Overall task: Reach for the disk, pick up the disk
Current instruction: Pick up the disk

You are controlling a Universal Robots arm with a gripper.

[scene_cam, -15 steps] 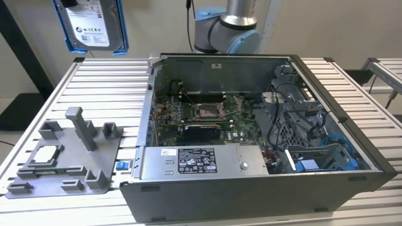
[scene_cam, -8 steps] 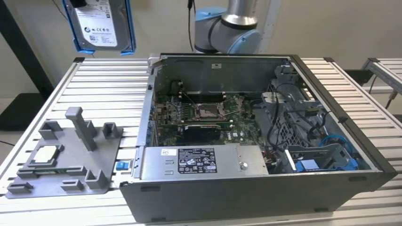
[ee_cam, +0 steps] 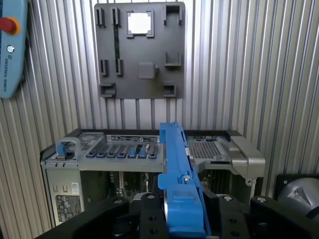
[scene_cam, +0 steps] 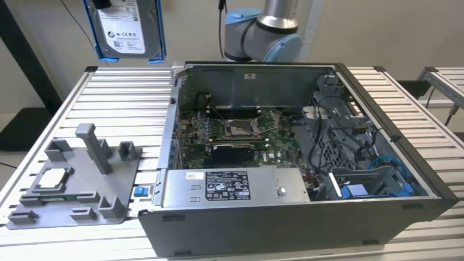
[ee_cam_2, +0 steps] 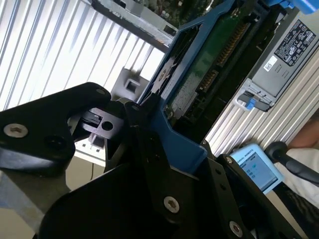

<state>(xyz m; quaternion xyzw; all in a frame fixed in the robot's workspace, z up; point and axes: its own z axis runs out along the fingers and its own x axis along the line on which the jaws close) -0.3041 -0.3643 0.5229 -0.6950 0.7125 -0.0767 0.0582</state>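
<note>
The disk (scene_cam: pixel 127 28), a silver-grey drive with a white label in a blue bracket, hangs upright high above the table at the exterior view's left, well clear of the open computer case (scene_cam: pixel 290 163). In the first wrist view the disk (ee_cam: pixel 178 169) stands edge-on between my black fingers (ee_cam: pixel 149 211), and my gripper (ee_cam: pixel 182 211) is shut on its blue bracket. The second wrist view shows the green underside of the disk (ee_cam_2: pixel 202 64), with my gripper (ee_cam_2: pixel 159 134) clamped on the bracket's end.
A grey fixture plate (scene_cam: pixel 73 185) holding a small square chip (scene_cam: pixel 54 176) lies on the slatted table (scene_cam: pixel 123 103), on the exterior view's left of the case. The arm's base (scene_cam: pixel 264 32) stands behind the case. A teach pendant (ee_cam: pixel 10 50) is beside the table.
</note>
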